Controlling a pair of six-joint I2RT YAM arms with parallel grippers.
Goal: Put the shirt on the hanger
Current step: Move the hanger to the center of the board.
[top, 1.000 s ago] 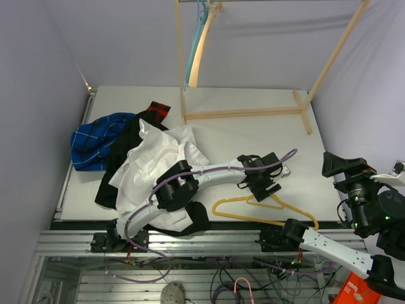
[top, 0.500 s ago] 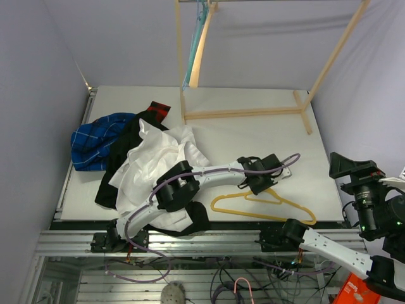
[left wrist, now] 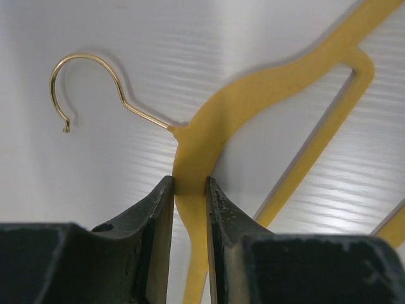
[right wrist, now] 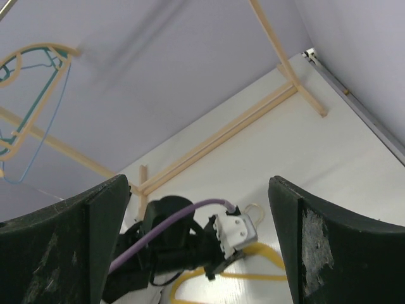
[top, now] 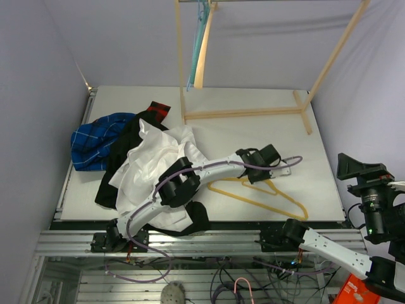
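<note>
Jaws, left gripper (left wrist: 190, 190): pinching the yellow neck of the hanger (left wrist: 218, 114) just below its wire hook. This grip is judged to give control of the whole frame. Jaws, right gripper (right wrist: 197, 190): spread wide, holding nothing, raised clear at the right, likely kept free for the fabric.

Hanger: low at the near side of the table (top: 266, 126), just right of the shirt (top: 158, 158).

Shirt: white, crumpled over a black garment (top: 109, 187), beside a blue plaid shirt (top: 95, 136).

Wooden rack (top: 253, 113): far end, carrying 3 spares, a teal hanger (top: 195, 50), a thin light-blue hanger and a pale wooden hanger (top: 204, 54).
</note>
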